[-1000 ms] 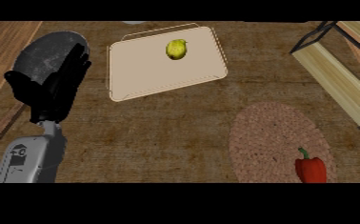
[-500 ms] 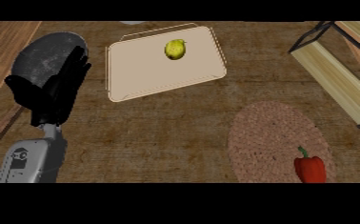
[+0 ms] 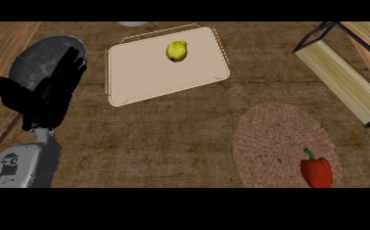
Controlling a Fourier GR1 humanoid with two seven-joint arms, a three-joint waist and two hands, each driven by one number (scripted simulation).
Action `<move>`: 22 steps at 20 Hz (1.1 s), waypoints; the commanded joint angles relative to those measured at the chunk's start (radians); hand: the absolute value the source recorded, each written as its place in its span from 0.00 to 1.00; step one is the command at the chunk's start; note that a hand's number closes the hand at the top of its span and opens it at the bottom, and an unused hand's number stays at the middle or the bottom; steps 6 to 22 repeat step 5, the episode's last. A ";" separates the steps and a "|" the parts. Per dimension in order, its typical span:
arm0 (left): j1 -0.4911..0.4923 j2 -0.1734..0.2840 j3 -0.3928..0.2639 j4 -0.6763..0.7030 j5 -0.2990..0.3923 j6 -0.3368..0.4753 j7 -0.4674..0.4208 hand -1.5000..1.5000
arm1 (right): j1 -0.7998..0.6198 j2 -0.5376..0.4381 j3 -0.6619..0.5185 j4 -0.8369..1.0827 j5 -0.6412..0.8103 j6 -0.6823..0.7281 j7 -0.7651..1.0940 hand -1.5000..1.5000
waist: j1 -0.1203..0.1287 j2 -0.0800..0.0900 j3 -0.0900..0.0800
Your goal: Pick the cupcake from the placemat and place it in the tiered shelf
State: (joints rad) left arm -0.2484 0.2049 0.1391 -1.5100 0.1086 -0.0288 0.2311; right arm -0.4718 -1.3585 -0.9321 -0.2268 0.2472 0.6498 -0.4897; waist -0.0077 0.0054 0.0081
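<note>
Here we are looking down on a wooden counter (image 3: pixel 180 131), and what is lying on the round woven placemat (image 3: pixel 278 141) at the lower right is a red bell pepper (image 3: pixel 315 171) with a short green stem; we are seeing no cupcake on it. The pepper is glossy and deep red, sitting near the mat's lower right rim with its stem pointing up and to the left. At the upper right the tiered shelf (image 3: pixel 338 72) is showing as a pale wooden board with a thin dark frame, well apart from the mat. Near the top centre a beige tray (image 3: pixel 145 77) is carrying a small yellow-green lemon (image 3: pixel 176 51) toward its far side. At the left our left hand (image 3: pixel 51 94) is resting with its fingers straight and relaxed, holding nothing, partly over a dark grey round plate (image 3: pixel 39 60).
</note>
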 commanded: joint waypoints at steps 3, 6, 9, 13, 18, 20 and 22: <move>-0.003 0.005 0.015 -0.003 0.008 0.005 0.010 0.50 | 0.126 0.021 0.005 -0.043 -0.003 0.110 -0.252 0.00 | -0.018 -0.003 0.002; 0.042 -0.009 -0.002 -0.038 -0.004 0.008 -0.005 0.50 | 0.169 0.013 0.019 -0.064 0.003 0.120 -0.290 0.00 | -0.012 -0.008 0.000; 0.042 -0.009 -0.002 -0.038 -0.004 0.008 -0.005 0.50 | 0.169 0.013 0.019 -0.064 0.003 0.120 -0.290 0.00 | -0.012 -0.008 0.000; 0.042 -0.009 -0.002 -0.038 -0.004 0.008 -0.005 0.50 | 0.169 0.013 0.019 -0.064 0.003 0.120 -0.290 0.00 | -0.012 -0.008 0.000; 0.042 -0.009 -0.002 -0.038 -0.004 0.008 -0.005 0.50 | 0.169 0.013 0.019 -0.064 0.003 0.120 -0.290 0.00 | -0.012 -0.008 0.000; 0.042 -0.009 -0.002 -0.038 -0.004 0.008 -0.005 0.50 | 0.169 0.013 0.019 -0.064 0.003 0.120 -0.290 0.00 | -0.012 -0.008 0.000; 0.042 -0.009 -0.002 -0.038 -0.004 0.008 -0.005 0.50 | 0.169 0.013 0.019 -0.064 0.003 0.120 -0.290 0.00 | -0.012 -0.008 0.000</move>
